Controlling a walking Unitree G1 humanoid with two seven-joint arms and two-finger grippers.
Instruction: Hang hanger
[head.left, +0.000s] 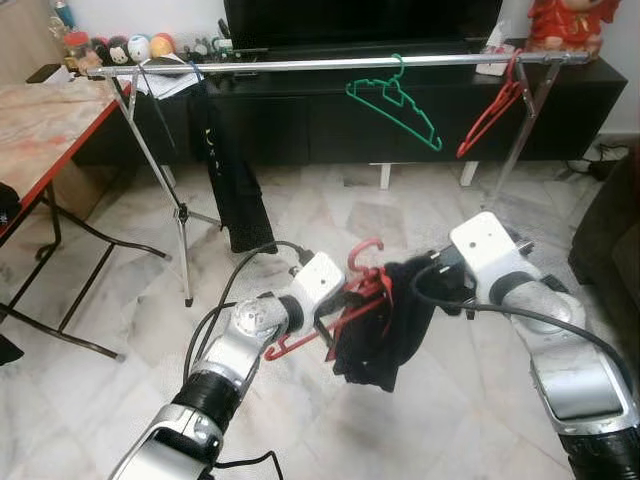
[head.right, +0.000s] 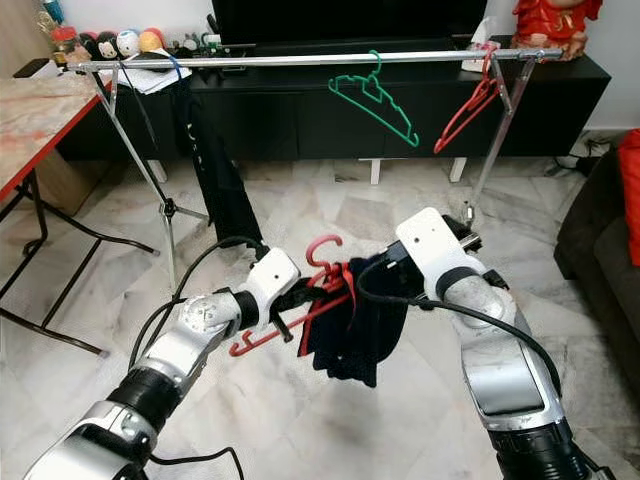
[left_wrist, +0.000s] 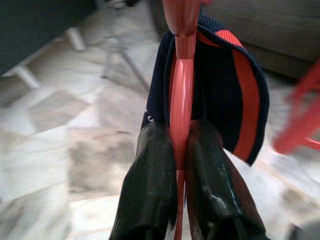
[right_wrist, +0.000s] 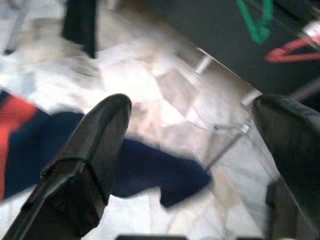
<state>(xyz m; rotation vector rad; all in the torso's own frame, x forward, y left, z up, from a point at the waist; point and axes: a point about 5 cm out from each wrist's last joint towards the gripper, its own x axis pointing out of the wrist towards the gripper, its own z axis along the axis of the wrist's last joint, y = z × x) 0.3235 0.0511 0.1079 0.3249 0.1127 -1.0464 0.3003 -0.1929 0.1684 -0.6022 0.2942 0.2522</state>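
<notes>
Your left gripper (left_wrist: 181, 150) pinches the red hanger (left_wrist: 181, 95), which carries a navy garment (head.left: 385, 330). The wrist view shows its red stripe. Your right gripper (right_wrist: 192, 130), at 3 o'clock of it, fingers spread wide.

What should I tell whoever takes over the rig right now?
Left gripper: shut on the red hanger, which carries a dark garment.
Right gripper: open, beside the garment, holding nothing.
Rail stands ahead, with a green hanger, another red hanger and a black garment on it.
Done: garment is partly on the hanger.
Left: get the garment fully on, lift the hanger and hook it onto the rail.
</notes>
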